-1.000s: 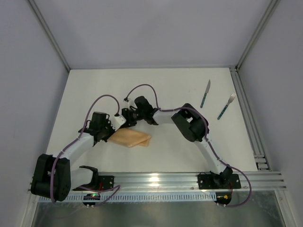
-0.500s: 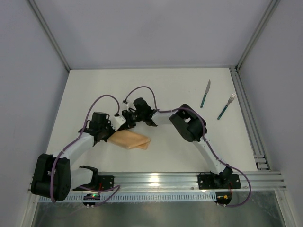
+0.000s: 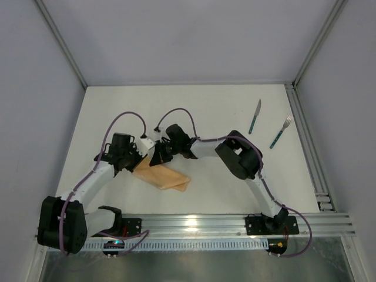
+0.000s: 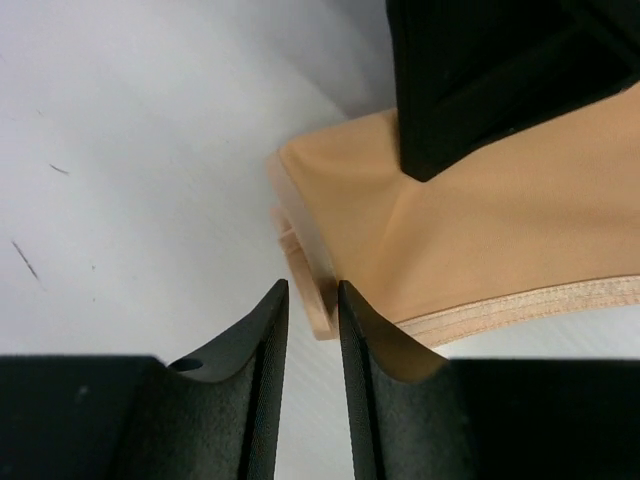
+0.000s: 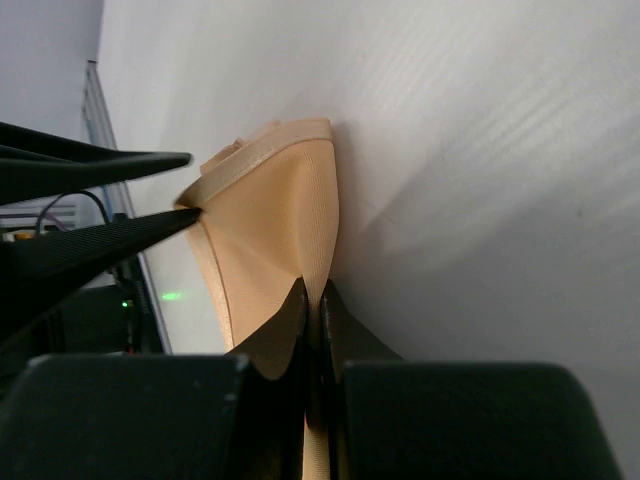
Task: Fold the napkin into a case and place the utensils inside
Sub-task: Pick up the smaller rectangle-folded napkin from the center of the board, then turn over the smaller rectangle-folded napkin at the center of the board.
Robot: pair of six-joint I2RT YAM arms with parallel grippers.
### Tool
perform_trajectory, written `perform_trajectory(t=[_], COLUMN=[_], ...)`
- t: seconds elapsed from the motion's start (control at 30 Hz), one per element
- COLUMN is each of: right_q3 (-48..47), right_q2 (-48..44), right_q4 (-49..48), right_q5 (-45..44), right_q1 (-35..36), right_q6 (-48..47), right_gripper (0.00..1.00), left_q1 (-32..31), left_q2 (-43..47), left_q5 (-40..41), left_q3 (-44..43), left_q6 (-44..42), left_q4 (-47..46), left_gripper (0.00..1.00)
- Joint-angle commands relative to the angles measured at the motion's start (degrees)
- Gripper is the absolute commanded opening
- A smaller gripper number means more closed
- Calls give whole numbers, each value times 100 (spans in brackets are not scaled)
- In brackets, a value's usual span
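- Peach-orange cloth, the napkin (image 3: pixel 164 176) lies folded on the white table (image 3: pixel 223 111), close in front of the left arm's base and between the two grippers.
- It is judged light, limp and thin. It will sag wherever it is not held, and its layers can slide over one another, so a crease will only hold if pressed.
- The best holds are the stacked hemmed edge and the corners, pinching every layer at once.
- The right gripper (image 5: pixel 312 295) is closed tight on a raised ridge of the cloth, which runs down between its fingers.
- The left gripper (image 4: pixel 311 290) has its jaws a little apart, with the folded corner sitting at its tips. The corner looks loose rather than pinched, though the view is too close to be certain.
- The knife (image 3: pixel 254 116) and fork (image 3: pixel 281 132) lie flat at the far right, well apart from the napkin. Both are slim, stiff and smooth, so the teal handles are the likelier grip.
- No brand, label or writing can be read anywhere.
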State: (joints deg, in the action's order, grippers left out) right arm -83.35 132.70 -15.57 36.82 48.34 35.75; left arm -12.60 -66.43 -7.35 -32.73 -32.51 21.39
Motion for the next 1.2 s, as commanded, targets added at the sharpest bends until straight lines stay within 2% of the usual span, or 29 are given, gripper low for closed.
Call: perform_trajectory(t=[0.0,0.1,0.27,0.37,0.63,0.77,0.97,1.17], right_q3=[266,389,618,810,1207,1155,1128,1023], right_q2=[-631,-1026,-1553,-1834,-2547,-2767,-3031,-3031], right_q4=[994,1459,2048,2269,2708,3199,3648,4027], right_q5=[-859,-1246,-1923,-2205,-3118,-4460,-5772,-7661], right_q1=[35,-35,-236,-351,-685,-694,-720,-738], right_q6=[-743,-972,-1298,-1465,-1878,-2299,-2739,-3047], right_gripper=[4,4,4,4,4,4,4,4], left_q1=[21,21,21,21,30,38,38,38], left_q2=[236,341,745,886,1124,1133,1168,1194], left_q5=[-485,-635,-180,330,489,533,568,569], left_q3=[-786,-1489,-1991,-1957,-1904,-1904,-1886,-1877], left_q6=[438,947,844,773,869,869,861,852], left_q4=[856,1788,2755,2888,2942,2906,2889,2871], left_gripper=[29,31,31,31,31,31,31,31])
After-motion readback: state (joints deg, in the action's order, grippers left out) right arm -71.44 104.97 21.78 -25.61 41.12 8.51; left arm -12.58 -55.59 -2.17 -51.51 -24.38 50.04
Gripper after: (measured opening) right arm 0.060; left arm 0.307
